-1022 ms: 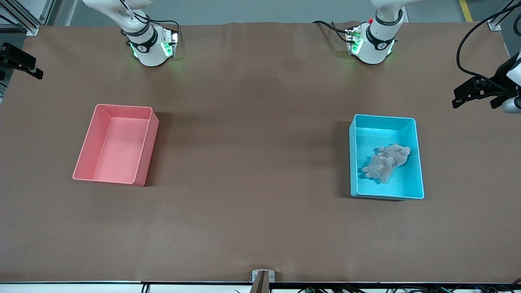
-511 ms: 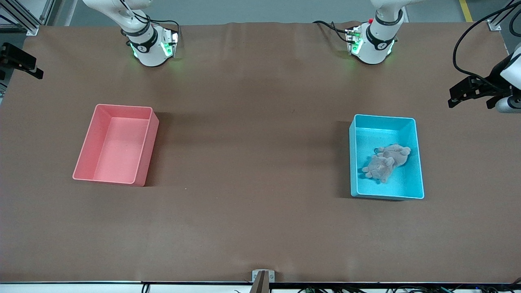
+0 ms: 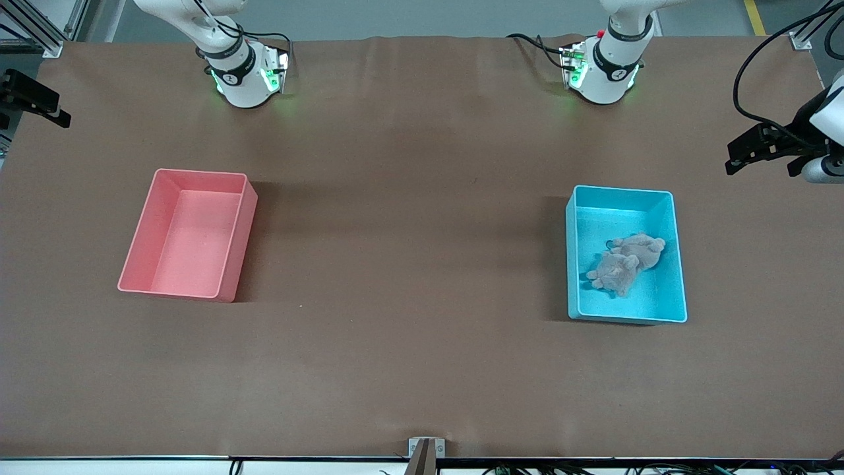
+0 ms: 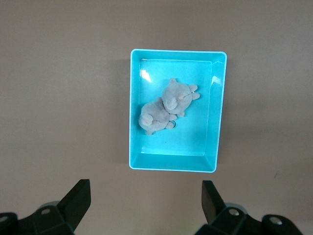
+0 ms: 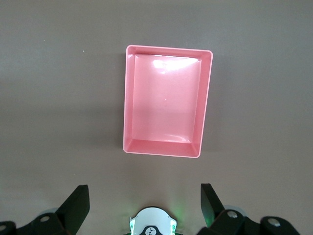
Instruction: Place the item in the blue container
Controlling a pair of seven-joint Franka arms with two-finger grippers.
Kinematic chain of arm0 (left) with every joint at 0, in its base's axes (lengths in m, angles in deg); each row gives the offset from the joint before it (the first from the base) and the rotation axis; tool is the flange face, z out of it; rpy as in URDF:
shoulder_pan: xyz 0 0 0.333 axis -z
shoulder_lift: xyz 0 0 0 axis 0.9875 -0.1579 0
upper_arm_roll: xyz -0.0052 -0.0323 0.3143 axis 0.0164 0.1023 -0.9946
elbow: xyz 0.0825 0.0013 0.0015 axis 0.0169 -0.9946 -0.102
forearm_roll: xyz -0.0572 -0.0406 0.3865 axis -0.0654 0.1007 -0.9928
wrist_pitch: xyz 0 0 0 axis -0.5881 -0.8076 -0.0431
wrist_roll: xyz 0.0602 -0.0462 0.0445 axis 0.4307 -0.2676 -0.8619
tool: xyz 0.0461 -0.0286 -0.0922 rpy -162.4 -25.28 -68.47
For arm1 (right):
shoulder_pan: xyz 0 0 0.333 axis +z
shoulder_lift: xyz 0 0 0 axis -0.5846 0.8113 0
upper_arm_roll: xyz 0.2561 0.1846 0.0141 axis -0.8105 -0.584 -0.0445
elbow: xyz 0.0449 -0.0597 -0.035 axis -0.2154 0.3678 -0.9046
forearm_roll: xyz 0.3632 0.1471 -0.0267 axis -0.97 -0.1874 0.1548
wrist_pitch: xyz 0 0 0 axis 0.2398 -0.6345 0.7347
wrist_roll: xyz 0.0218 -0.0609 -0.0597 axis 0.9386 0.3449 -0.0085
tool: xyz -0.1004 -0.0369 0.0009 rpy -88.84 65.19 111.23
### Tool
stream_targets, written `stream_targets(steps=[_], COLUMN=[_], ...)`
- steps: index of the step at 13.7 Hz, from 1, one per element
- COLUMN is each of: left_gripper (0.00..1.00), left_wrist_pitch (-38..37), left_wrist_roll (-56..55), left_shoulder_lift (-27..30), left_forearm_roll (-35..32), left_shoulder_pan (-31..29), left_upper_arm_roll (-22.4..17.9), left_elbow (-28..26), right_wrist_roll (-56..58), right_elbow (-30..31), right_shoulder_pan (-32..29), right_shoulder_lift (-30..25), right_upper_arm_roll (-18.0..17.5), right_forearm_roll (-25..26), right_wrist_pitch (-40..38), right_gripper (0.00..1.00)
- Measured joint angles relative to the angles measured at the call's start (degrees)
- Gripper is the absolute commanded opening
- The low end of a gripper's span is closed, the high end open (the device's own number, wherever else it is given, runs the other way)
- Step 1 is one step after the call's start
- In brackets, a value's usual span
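Change: left tool (image 3: 755,148) has barely shifted since the frame 1 second back; the soft toy and both bins lie exactly as they did.
Left tool: jaws spread wide and empty; in the left wrist view (image 4: 144,205) the 2 dark fingers frame the blue container from high above, touching nothing.
Right tool: seen in its own wrist view (image 5: 142,205) and at the left edge of the front view, jaws wide apart and empty, hanging high over the pink bin; this arm waits.
Soft toy (image 3: 623,264): a grey plush animal lying on its side inside the blue container, on the floor of the bin, roughly at its middle (image 4: 166,105).
Blue container (image 3: 679,310): upright on the table toward the left arm's end, walls clear of both arms.
Pink bin (image 3: 142,231): toward the right arm's end, well apart from the blue container, with nothing inside (image 5: 128,98).
Table (image 3: 409,277): brown cover, no other loose item showing.
Meaning for the task: judged from how things lie, the item is already in the blue container and the left arm hangs still with open jaws; nothing seems left to carry.
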Motion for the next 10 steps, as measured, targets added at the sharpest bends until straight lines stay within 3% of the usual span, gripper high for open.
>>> stream_targets(steps=[6, 10], left_gripper=[1.0, 1.0], left_wrist_pitch=[0.0, 0.0], left_wrist_roll=[0.0, -0.1], left_shoulder_lift=[-0.6, -0.6], left_forearm_roll=[0.0, 0.0], left_shoulder_pan=[1.6, 10.3], left_upper_arm_roll=[-0.9, -8.1], left_elbow=[0.0, 0.0], right_wrist_roll=[0.0, 0.0], right_elbow=[0.0, 0.1], right_shoulder_pan=[0.0, 0.0], right_shoulder_lift=[0.0, 0.0], right_upper_arm_roll=[0.0, 0.0], right_forearm_roll=[0.0, 0.0], right_wrist_pitch=[0.0, 0.0], right_gripper=[1.0, 1.0])
